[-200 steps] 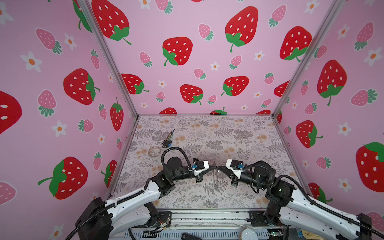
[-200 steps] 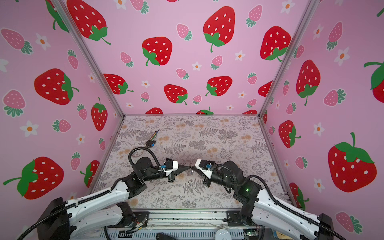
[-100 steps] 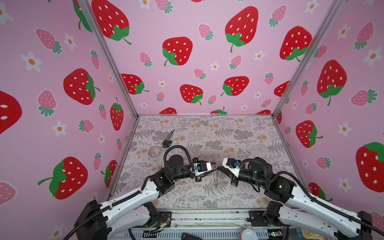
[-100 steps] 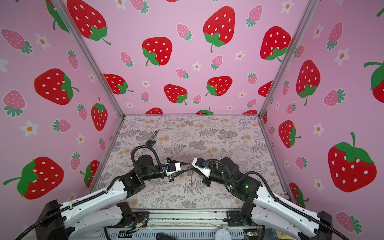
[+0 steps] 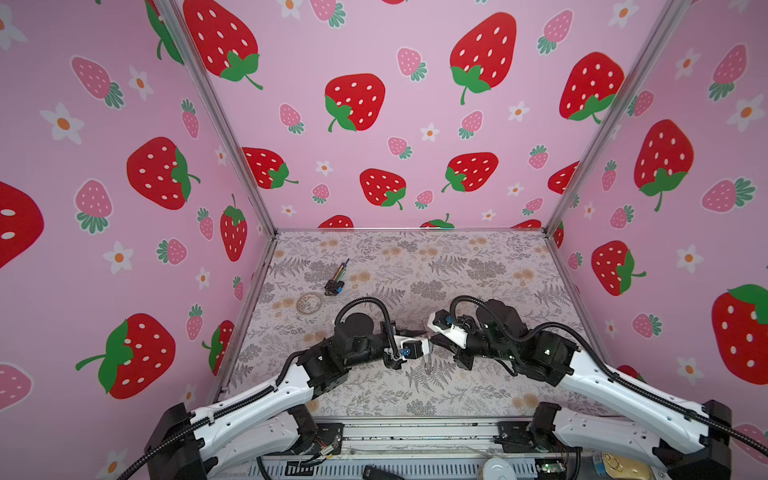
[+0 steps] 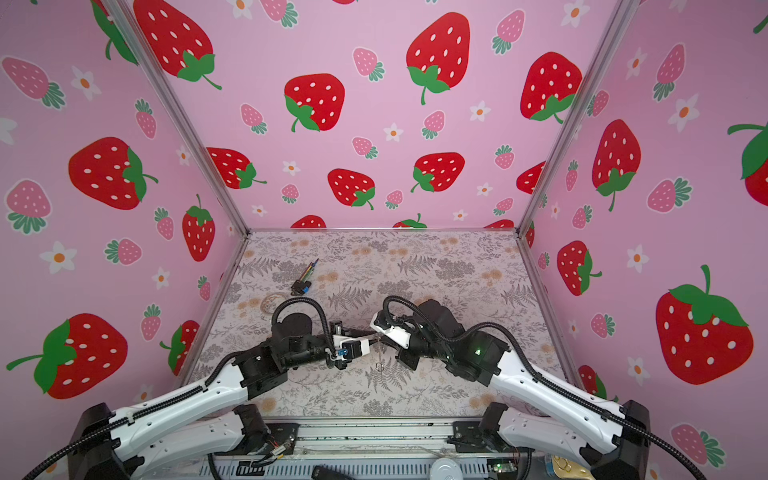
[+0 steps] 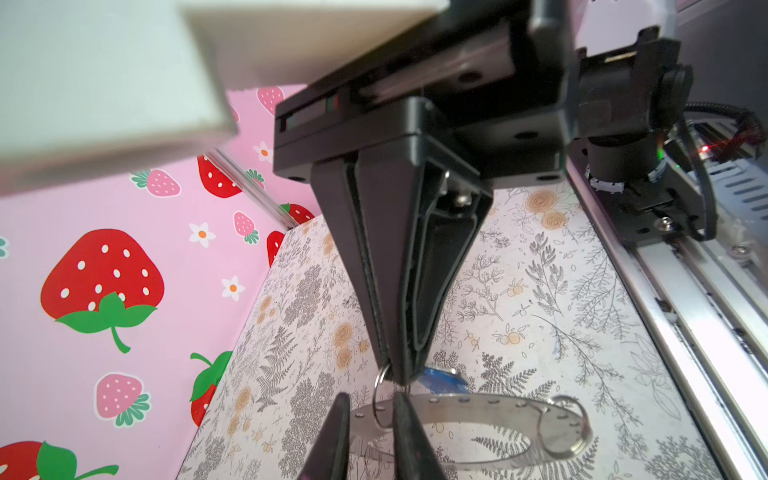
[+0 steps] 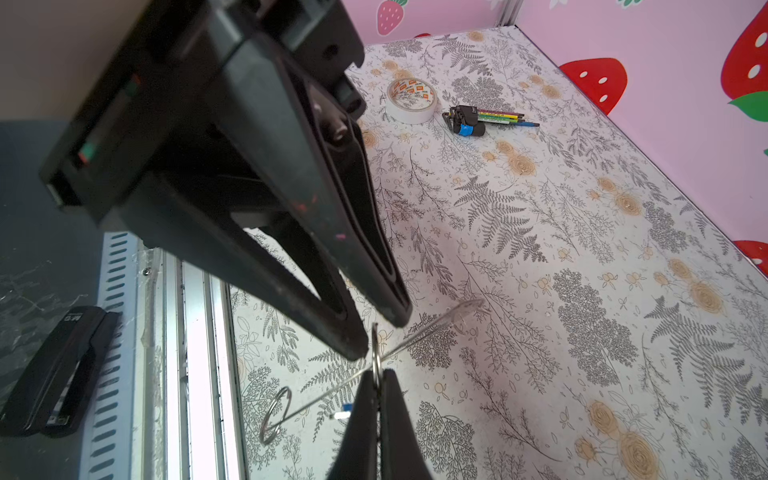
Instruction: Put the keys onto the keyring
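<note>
Hands closer, left hand (image 7: 370, 405) narrowly parted at keyring (image 7: 478, 405), right hand (image 8: 376, 376) pinching split ring (image 8: 376, 351), tape (image 8: 411, 117) print illegible

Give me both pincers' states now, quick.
Left pincer: open, jaws parted astride the rim of the keyring, no grip visible.
Right pincer: shut on the small wire ring threaded through the keyring.

Top views: high at the front, looking down; both show me the whole worktop (image 5: 457, 266)
Left wrist: tight on my left end effector (image 7: 370, 428); faces right
Right wrist: tight on my right end effector (image 8: 376, 399); faces left
</note>
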`<action>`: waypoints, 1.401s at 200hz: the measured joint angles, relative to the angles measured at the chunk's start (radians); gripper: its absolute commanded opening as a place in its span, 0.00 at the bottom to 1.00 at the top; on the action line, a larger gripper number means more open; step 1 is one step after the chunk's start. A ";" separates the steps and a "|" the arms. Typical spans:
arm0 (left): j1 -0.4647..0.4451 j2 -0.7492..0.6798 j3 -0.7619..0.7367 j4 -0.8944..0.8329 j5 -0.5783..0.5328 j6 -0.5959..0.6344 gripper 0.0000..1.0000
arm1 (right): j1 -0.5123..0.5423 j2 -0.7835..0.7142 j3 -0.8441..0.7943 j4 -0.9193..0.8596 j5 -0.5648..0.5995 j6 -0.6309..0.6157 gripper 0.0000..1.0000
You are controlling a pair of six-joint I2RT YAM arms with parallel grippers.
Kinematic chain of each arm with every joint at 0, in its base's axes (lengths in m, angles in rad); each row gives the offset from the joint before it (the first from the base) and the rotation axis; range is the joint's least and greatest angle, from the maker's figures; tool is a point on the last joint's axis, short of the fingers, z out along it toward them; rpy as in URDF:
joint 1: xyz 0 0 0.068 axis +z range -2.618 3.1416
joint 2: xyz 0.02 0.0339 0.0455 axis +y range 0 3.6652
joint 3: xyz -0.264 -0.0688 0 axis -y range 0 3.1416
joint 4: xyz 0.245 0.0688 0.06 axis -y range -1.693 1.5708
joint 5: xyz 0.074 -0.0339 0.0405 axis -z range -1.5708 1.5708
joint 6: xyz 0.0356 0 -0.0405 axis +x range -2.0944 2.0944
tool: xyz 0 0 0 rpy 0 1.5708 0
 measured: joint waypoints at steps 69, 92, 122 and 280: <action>-0.002 0.001 0.004 -0.014 -0.004 0.000 0.22 | 0.000 0.005 0.005 -0.002 -0.024 -0.002 0.00; -0.002 0.002 0.004 -0.014 -0.002 -0.002 0.21 | 0.000 0.014 0.012 -0.006 -0.029 -0.003 0.00; -0.003 0.004 0.004 -0.015 0.006 -0.005 0.13 | 0.000 0.024 0.019 -0.007 -0.033 -0.004 0.00; 0.077 0.043 0.011 0.174 0.098 -0.275 0.00 | -0.006 -0.254 -0.159 0.277 0.203 0.200 0.39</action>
